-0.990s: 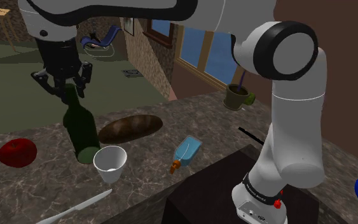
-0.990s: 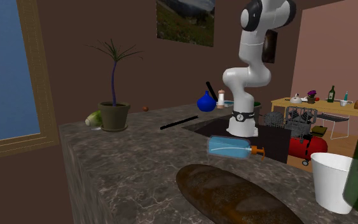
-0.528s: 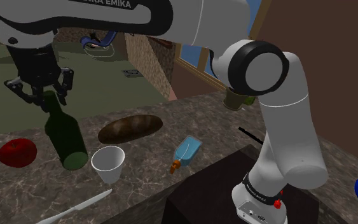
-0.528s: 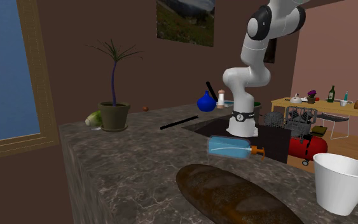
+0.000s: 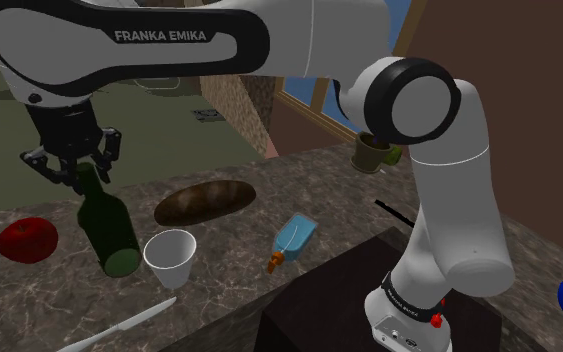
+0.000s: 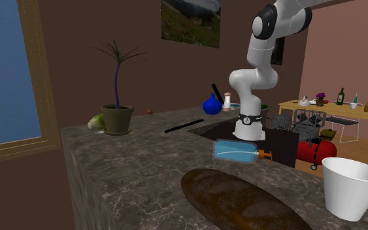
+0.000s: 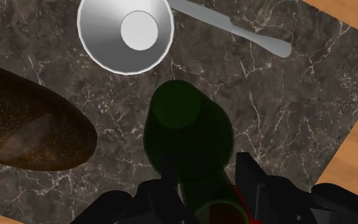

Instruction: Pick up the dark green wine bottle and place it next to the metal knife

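Note:
My gripper is shut on the neck of the dark green wine bottle. The bottle hangs tilted, with its base swung toward the white cup, between the cup and the red apple. In the wrist view the black fingers clasp the neck, and the bottle's body reaches out over the dark marble counter. The grey knife lies beyond the bottle's base, next to the cup. In the shoulder view the knife rests near the counter's front edge.
A brown bread loaf lies behind the cup, and a blue bottle lies on its side near the stand. A potted plant, a black stick and a blue vase sit further along the counter. Wooden floor shows past the counter's edge.
The gripper has carried the bottle toward the shoulder view's left, away from the cup, tilting it. The bottle has left the second exterior view's right edge. The cup shifted slightly.

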`<state>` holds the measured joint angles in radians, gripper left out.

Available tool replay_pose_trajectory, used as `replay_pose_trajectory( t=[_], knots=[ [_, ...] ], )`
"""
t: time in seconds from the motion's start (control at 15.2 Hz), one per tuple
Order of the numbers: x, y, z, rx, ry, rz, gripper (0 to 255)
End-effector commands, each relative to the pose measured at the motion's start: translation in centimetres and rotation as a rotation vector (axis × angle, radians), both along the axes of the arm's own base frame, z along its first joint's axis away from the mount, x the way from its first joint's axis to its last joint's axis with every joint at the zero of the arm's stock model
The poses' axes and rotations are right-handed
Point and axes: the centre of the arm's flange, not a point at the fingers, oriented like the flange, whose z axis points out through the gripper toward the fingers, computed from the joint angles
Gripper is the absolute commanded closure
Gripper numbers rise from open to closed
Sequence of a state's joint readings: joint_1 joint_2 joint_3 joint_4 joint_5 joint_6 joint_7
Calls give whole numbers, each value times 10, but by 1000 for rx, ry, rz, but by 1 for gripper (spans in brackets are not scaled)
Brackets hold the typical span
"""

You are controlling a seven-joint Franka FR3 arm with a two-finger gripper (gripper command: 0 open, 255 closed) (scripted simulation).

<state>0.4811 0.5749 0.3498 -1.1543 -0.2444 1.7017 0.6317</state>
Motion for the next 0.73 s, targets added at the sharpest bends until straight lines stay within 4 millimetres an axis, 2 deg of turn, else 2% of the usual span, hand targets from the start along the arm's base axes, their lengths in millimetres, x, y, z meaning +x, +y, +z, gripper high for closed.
replay_pose_trajectory(
  t=[0.0, 0.46, 0.53, 0.66],
  knots=[
    [0, 1, -9, 1, -1, 0, 255],
    [0, 1, -9, 1, -1, 0, 255],
    [1, 1, -9, 1, -1, 0, 0],
    [1, 1, -9, 1, -1, 0, 0]
  ],
)
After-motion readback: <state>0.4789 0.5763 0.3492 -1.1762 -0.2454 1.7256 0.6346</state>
